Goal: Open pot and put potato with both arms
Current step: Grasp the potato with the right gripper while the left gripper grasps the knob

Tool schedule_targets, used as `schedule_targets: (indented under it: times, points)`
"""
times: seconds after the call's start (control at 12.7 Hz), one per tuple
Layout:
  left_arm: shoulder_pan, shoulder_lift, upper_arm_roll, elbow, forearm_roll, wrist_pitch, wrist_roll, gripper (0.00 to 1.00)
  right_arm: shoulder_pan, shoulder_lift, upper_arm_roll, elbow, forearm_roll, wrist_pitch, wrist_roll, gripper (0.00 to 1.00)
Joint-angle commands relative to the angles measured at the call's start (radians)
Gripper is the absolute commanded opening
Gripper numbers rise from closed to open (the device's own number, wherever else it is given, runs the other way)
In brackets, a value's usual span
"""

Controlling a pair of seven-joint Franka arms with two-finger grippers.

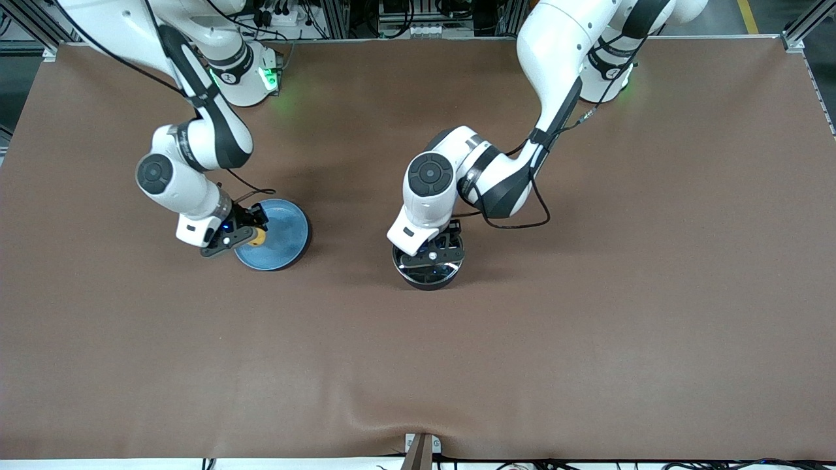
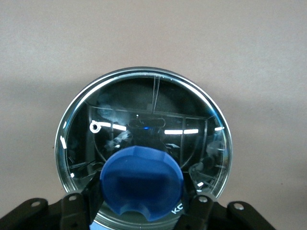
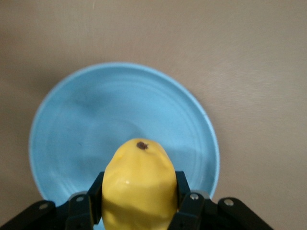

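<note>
Brown cloth [image 1: 588, 326] covers the whole table, and both arms reach down to it. On the right arm's end sits a flat blue plate [image 1: 287, 238]. The right gripper [image 1: 251, 235] is low over the plate's edge, and its jaws pinch the potato [image 3: 139, 187] from both sides. The yellow potato fills the gap between the black fingers [image 3: 187, 201], with a small dark spot on its top. The plate lies right under it.

Near the middle of the table stands the pot [image 1: 428, 271]. Its glass lid [image 2: 144, 110] is on, shiny with light streaks. The left gripper [image 1: 436, 251] is down on top of the lid, and its jaws squeeze the blue knob [image 2: 141, 184] between them. One finger [image 2: 76, 206] sits at each side of the knob. Plate and pot are well apart
</note>
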Motion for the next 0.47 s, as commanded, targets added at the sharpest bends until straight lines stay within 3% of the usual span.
schedule_targets:
  times: [0.0, 0.39]
  points:
    - [-0.004, -0.050, 0.006, 0.014, -0.002, -0.070, -0.019, 0.02, -0.008, -0.103, 0.008, -0.004, 0.020, -0.057, 0.091, 0.00]
    - [0.035, -0.177, 0.008, 0.003, -0.010, -0.156, -0.036, 0.00, 0.021, -0.190, 0.009, 0.090, 0.017, -0.217, 0.449, 0.00]
